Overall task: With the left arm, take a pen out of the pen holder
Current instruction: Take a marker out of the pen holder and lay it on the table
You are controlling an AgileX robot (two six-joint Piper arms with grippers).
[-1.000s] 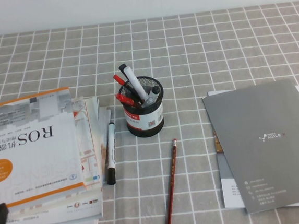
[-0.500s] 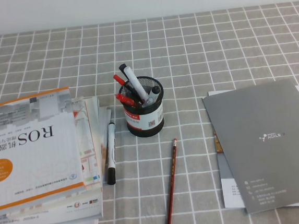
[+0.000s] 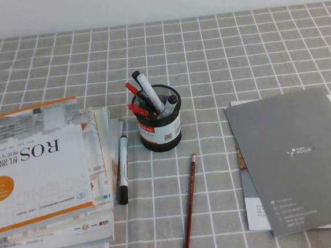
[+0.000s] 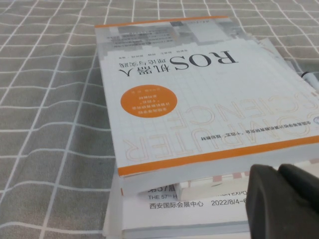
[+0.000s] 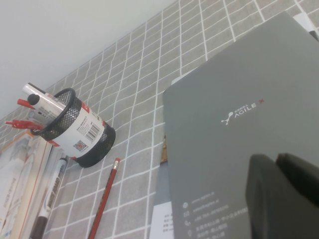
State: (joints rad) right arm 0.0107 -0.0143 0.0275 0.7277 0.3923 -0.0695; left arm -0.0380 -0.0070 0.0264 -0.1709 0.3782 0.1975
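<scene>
Left hand (image 4: pixel 280 175) near books (image 4: pixel 174 99), right hand (image 5: pixel 276 169) near booklet (image 5: pixel 224 124), both closed; pen holder (image 3: pixel 160 127) between.

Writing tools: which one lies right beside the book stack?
The white marker; the red pencil lies apart, the pens stand in the holder. Left gripper is by the books, right gripper by the grey booklet.

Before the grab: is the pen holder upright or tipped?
Upright, on its base, pens inside the pen holder. Left gripper shut beside the books; right gripper above the grey folder.
</scene>
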